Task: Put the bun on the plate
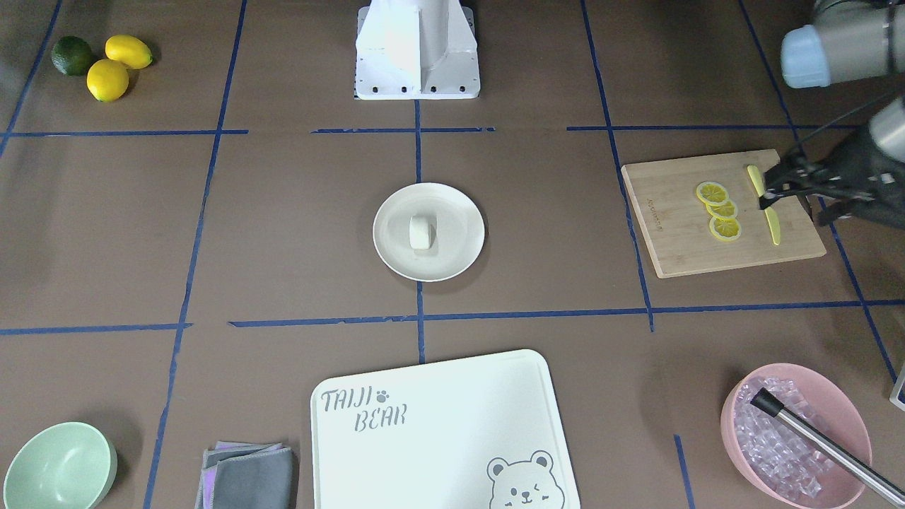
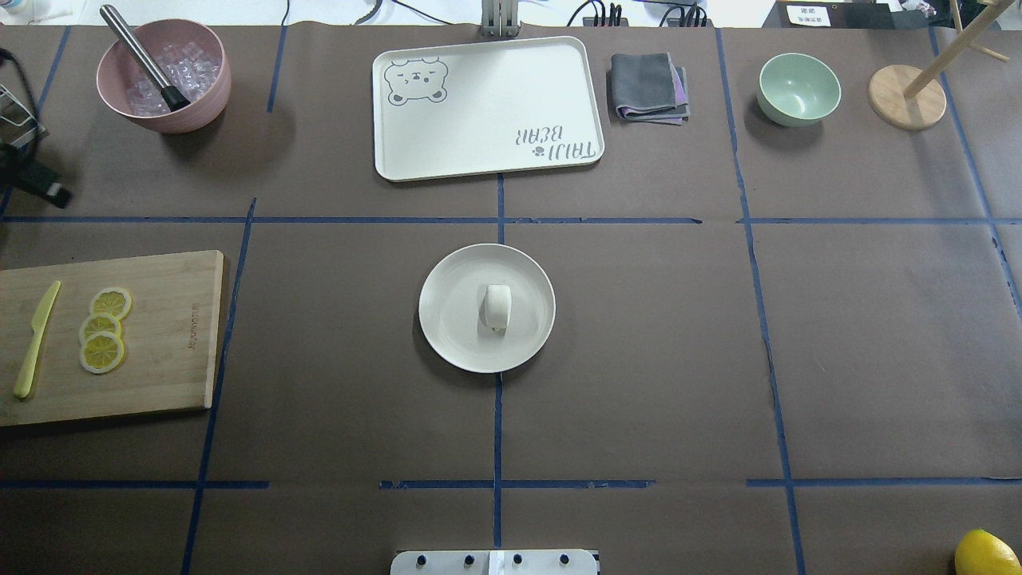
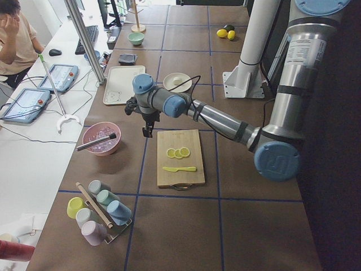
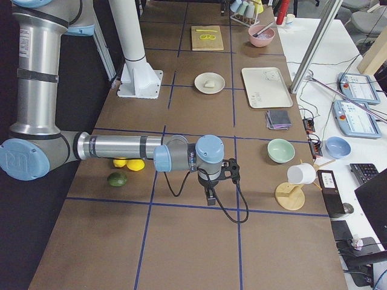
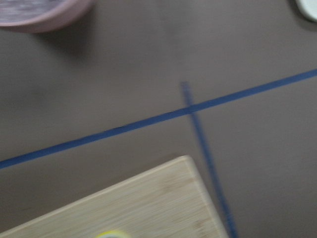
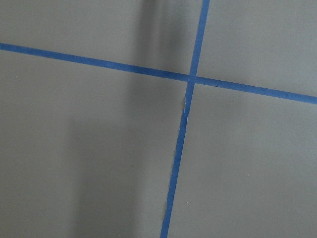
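The small white bun [image 1: 421,232] [image 2: 497,307] lies near the middle of the round cream plate [image 1: 456,212] [image 2: 451,279] at the table's centre, and nothing touches it. My left gripper [image 1: 767,196] [image 3: 148,133] hangs above the table by the wooden cutting board's far edge, well away from the plate. It holds nothing I can see, and its fingers are open. My right gripper [image 4: 210,198] shows only in the exterior right view, raised over bare table near that end, and it is open. Both wrist views show table and tape lines, and the left one also shows a board corner and the pink bowl's rim.
The cutting board [image 1: 672,233] carries three lemon slices [image 1: 722,210] and a yellow knife [image 1: 772,226]. A pink bowl [image 1: 848,417] of ice, the bear board [image 1: 438,424], a folded cloth [image 1: 247,474], a green bowl [image 1: 60,466] and lemons [image 1: 106,79] ring the table. A person sits at the side desk.
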Robot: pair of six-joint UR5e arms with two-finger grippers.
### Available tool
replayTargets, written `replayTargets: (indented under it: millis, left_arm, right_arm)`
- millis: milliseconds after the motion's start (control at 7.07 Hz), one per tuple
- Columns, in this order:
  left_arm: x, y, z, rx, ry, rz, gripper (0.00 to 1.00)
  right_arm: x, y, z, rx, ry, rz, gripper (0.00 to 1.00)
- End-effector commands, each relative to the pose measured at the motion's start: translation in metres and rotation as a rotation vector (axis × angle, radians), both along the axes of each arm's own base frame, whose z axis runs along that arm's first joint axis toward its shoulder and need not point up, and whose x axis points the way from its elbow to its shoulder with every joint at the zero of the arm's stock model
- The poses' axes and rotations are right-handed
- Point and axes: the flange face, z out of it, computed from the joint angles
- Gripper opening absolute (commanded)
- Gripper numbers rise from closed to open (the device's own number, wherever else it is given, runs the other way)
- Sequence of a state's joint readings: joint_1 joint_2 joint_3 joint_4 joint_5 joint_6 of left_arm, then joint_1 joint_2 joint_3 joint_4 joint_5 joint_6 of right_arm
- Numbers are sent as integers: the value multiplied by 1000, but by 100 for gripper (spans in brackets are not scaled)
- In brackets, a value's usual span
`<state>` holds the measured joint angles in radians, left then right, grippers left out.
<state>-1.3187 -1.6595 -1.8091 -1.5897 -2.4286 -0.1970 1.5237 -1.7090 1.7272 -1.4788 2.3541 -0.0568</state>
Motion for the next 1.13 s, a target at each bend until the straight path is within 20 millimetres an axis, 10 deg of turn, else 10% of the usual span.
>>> replayTargets:
  millis: [0,990]
  left_arm:
    - [-106,50,78,-91,2,-140,100]
    - [-114,62,152,-202,-120,-162,100]
  right_arm:
    - [1,0,0,0,1,1,100]
    - [1,0,0,1,1,0,100]
